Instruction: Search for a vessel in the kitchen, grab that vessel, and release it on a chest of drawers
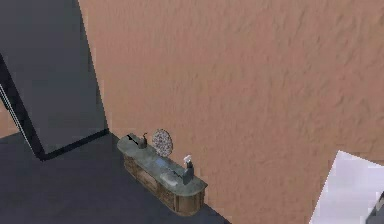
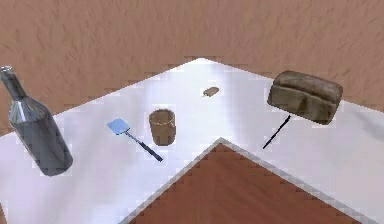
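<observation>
Arm side view: a white L-shaped counter (image 2: 100, 170) runs along a brown wall. The vessel, a brown cup (image 2: 162, 126), stands upright near the counter's inner corner. Just to its left lies a blue-headed spatula (image 2: 132, 138), and farther left stands a dark bottle (image 2: 35, 125). Beyond the cup lies a small brown lump (image 2: 211, 92). At the right rests a loaf of bread (image 2: 305, 96), with a thin dark utensil (image 2: 277, 132) near it.

Forward view: a low greenish cabinet (image 1: 150, 180) stands against the wall, with a round plate (image 1: 163, 142) standing on edge on top. I cannot tell the state of my pincer.
</observation>
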